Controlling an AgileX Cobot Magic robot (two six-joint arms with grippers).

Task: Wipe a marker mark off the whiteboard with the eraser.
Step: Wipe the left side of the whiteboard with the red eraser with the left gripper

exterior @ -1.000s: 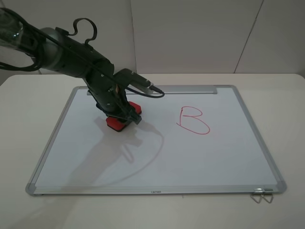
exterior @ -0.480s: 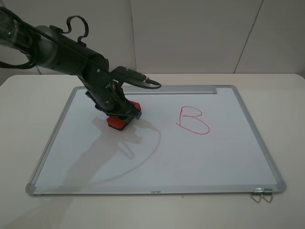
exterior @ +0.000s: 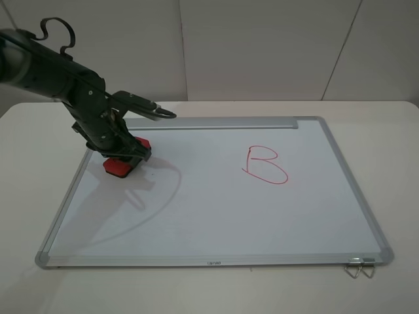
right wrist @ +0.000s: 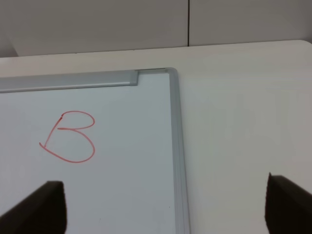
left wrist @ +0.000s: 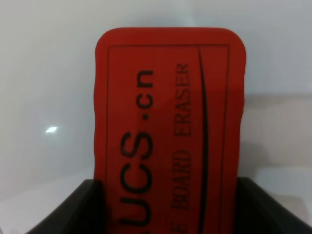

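Left end effector (exterior: 128, 152) has just dragged the eraser (exterior: 116, 169) further from the red B (exterior: 265, 165), out to the whiteboard (exterior: 216, 216) edge farthest from it. No A showing anywhere, so I'd say that's wiped. It's clamped tight on the eraser, which looks pressed to the board.

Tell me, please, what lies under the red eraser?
Under the eraser lies the whiteboard, near its left frame. No marker line shows around the eraser. Whether any ink lies beneath it is hidden, because the eraser covers that patch.
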